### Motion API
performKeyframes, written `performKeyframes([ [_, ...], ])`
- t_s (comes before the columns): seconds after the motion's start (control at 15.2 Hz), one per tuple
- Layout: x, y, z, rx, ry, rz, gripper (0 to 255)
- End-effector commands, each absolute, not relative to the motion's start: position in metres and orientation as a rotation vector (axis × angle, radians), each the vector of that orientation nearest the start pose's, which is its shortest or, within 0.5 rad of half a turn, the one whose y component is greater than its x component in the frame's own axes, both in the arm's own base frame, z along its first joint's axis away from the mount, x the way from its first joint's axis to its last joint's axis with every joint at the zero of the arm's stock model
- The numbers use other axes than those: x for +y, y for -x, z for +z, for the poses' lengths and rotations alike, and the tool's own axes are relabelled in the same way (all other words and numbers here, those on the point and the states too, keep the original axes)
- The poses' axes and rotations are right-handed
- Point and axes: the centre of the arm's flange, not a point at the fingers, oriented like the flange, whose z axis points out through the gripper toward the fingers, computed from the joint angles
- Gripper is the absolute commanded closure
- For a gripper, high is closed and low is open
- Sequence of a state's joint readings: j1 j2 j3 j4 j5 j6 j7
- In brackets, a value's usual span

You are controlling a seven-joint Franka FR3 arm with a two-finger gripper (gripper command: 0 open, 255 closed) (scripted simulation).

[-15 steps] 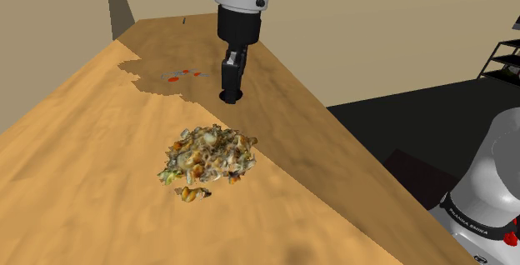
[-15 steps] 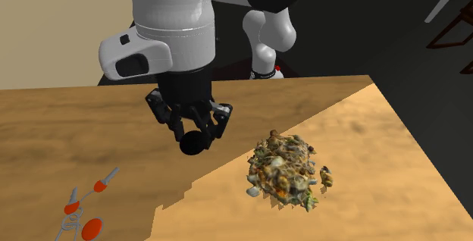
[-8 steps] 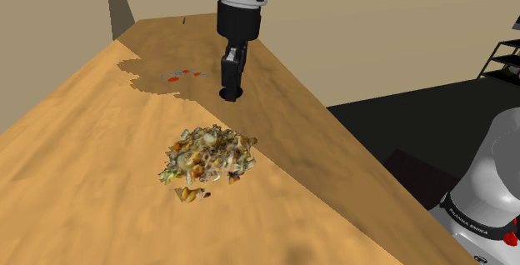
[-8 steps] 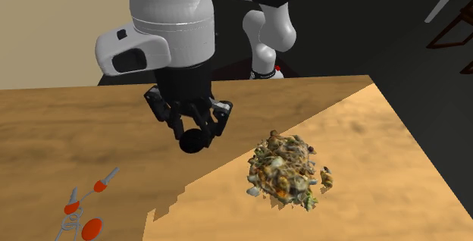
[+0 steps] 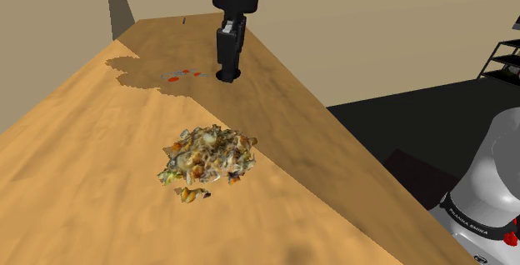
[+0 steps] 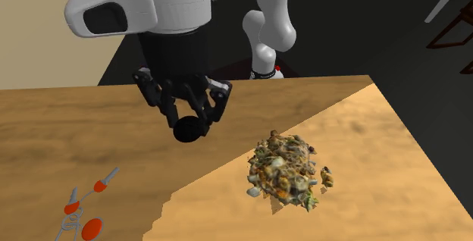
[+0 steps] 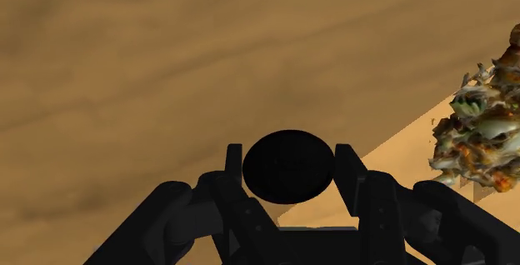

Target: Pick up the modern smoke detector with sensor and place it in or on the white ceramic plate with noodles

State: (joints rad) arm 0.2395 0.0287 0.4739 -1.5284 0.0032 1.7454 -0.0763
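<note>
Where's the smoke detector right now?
The black, round smoke detector is clasped in the gripper over the wooden table. In the second exterior view it sits to the left of the noodle pile.

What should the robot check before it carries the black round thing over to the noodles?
1. Claw shut on the black round detector: ok, it is clasped on both sides.
2. Detector off the table: looks ok, it hangs above the wood.
3. Noodle pile in sight: ok, it lies on the table apart from the claw.
4. Small red bits out of the way: ok, they lie on the far side of the claw from the noodles.
5. Plate under the noodles: cannot tell, no rim shows.
</note>
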Motion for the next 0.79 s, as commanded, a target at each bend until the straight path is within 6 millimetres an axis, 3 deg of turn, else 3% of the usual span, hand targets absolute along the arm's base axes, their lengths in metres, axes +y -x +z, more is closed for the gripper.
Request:
performKeyframes([
  [0.0, 0.376, -0.441, 0.657, -1.173, 2.821, -0.27, 255],
  [0.46, 0.376, -0.441, 0.689, -1.173, 2.821, -0.27, 255],
  [0.73, 0.414, -0.405, 0.691, -1.173, 2.821, -0.27, 255],
])
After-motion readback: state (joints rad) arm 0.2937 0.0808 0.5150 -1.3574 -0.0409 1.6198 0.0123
